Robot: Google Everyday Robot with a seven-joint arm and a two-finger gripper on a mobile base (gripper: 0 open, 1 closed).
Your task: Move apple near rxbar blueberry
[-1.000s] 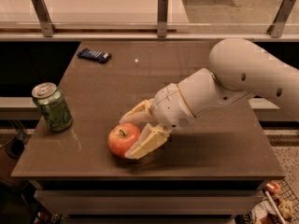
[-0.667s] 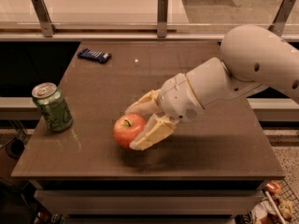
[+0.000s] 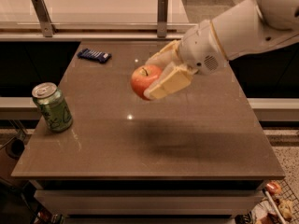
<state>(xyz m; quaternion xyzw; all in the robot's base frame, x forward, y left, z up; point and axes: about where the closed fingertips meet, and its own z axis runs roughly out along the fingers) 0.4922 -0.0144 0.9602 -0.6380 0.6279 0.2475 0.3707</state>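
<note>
My gripper (image 3: 154, 76) is shut on the apple (image 3: 142, 80), a red-orange apple with a short dark stem. It holds the apple in the air above the middle of the brown table (image 3: 201, 139). The cream fingers (image 3: 168, 83) clasp the apple from the right side. The rxbar blueberry (image 3: 94, 55), a flat dark blue bar with pale markings, lies at the table's far left corner, well to the left of and beyond the apple.
A green soda can (image 3: 53, 107) stands upright near the table's left edge. A pale counter with metal posts (image 3: 162, 9) runs behind the table. The white arm (image 3: 243, 27) reaches in from the upper right.
The gripper has lifted the apple off the table and carried it up and toward the far side. The can and the bar have not moved.
</note>
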